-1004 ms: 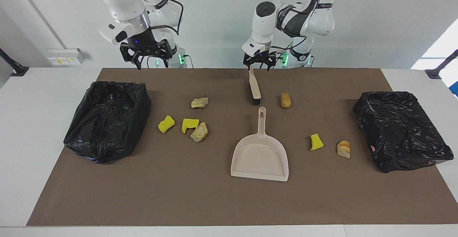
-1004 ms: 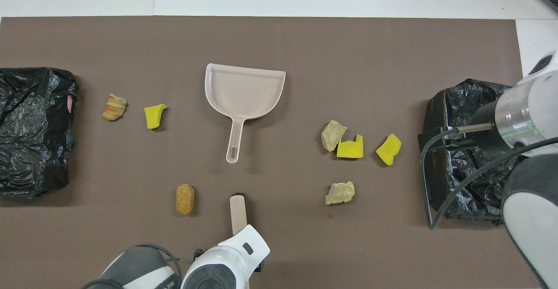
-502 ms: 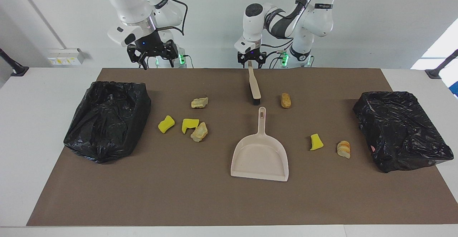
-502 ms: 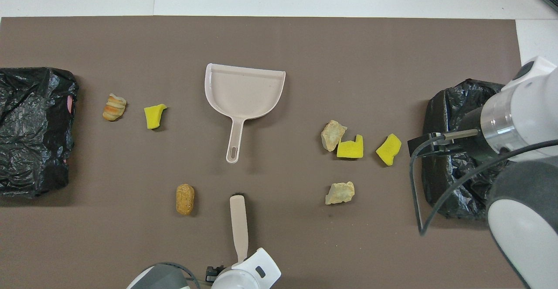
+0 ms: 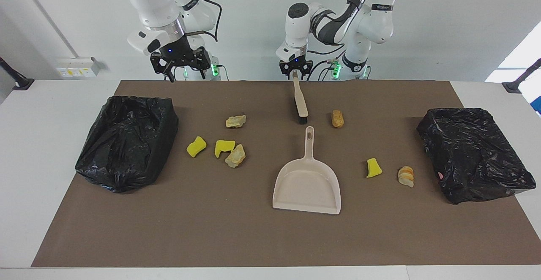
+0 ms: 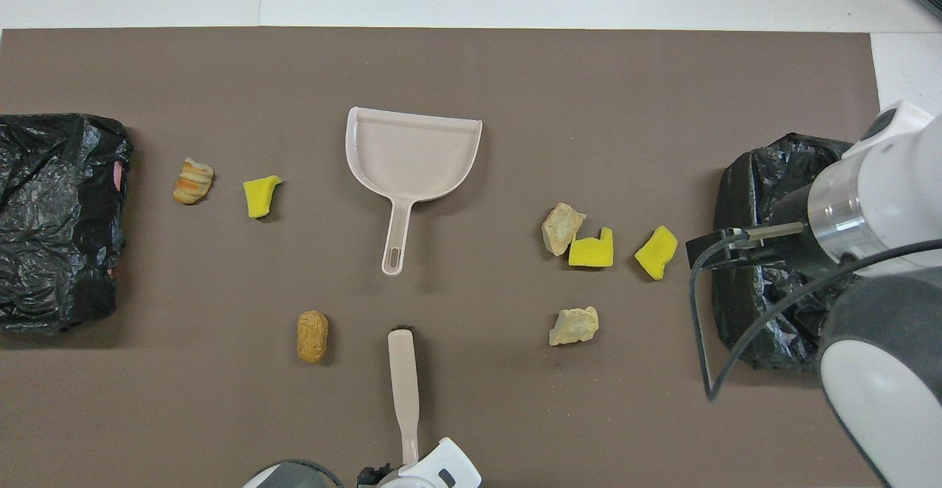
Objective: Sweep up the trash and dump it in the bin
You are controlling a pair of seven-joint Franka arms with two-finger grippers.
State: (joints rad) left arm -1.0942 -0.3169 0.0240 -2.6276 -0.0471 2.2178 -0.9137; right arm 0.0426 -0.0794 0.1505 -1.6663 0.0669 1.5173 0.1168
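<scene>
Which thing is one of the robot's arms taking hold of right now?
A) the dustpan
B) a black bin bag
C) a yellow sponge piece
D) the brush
D: the left gripper sits at the tip of the brush handle, at the robots' edge of the brown mat, while the dustpan lies untouched farther out.

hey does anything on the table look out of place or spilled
Yes: seven scraps of trash lie scattered on the brown mat around the dustpan, outside both black-bagged bins. Nothing looks damaged.
</scene>
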